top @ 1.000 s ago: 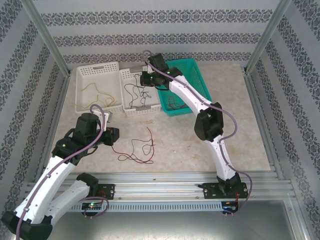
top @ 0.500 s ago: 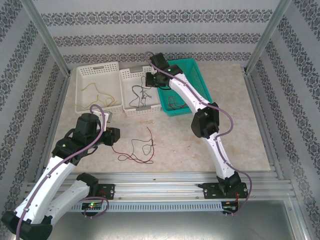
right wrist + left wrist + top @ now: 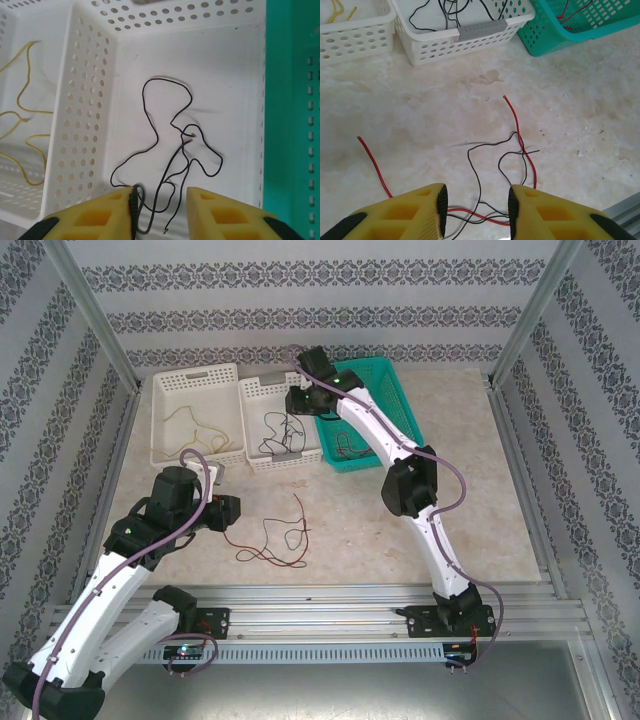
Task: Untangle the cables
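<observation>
Since the tangle of red and black cables (image 3: 519, 135) lies on the table (image 3: 580, 100) at lower centre of the top view, your left gripper (image 3: 475, 200) is the nearer. Its jaws stand apart, the near strands run crosswise between them unpinched, and the long red run stretches up-frame. Your right gripper (image 3: 160, 200) hangs over the middle white basket (image 3: 85, 100), jaws likewise apart, with a black cable (image 3: 172, 120) lying loose beneath.

Striped damask wallpaper (image 3: 320, 300) surrounds a pale marble-look table (image 3: 480, 500) framed by aluminium posts (image 3: 93, 315), evenly lit.
</observation>
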Controlling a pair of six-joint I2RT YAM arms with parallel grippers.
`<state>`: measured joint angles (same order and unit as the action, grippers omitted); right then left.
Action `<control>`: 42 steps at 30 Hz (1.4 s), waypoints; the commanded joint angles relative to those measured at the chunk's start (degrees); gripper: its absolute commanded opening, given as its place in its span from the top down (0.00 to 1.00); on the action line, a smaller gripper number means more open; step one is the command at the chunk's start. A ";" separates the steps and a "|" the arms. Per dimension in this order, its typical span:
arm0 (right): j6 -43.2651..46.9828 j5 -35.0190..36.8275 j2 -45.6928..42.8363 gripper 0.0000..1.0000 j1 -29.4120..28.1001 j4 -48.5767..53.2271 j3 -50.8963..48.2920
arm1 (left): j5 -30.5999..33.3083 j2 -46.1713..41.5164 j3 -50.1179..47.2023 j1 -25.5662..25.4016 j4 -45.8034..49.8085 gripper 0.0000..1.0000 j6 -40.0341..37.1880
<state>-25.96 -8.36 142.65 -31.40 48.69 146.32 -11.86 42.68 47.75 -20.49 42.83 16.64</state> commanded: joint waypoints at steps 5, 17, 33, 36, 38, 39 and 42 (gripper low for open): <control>2.41 0.12 -8.25 0.61 -2.45 0.31 -0.98 | 0.77 -0.66 -0.44 0.68 -0.84 0.61 -0.91; 2.80 -1.88 -31.66 0.57 -5.72 -14.05 -36.63 | -0.01 -0.66 -0.52 0.70 -1.07 0.57 -1.00; -1.29 3.54 -55.39 0.53 -17.80 -31.30 -84.97 | -3.76 2.42 -0.67 0.66 -1.42 0.43 -0.91; -3.11 4.57 -55.66 0.53 -19.35 -34.14 -89.34 | -4.70 3.88 -0.77 0.67 -1.33 0.41 -0.82; -4.38 4.91 -55.25 0.54 -19.86 -34.97 -91.27 | -5.17 5.20 -0.63 0.66 -1.13 0.40 -0.65; -4.91 5.02 -55.27 0.54 -20.08 -35.73 -92.18 | -5.17 5.79 -0.63 0.58 -1.16 0.40 -0.60; -7.05 5.27 -55.71 0.54 -20.89 -39.36 -95.67 | -6.47 8.47 -0.53 0.62 -0.91 0.38 -0.06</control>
<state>-29.93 -5.08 88.49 -51.48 14.39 52.95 -16.40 49.58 47.57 -20.49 42.81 16.69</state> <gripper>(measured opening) 0.463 0.616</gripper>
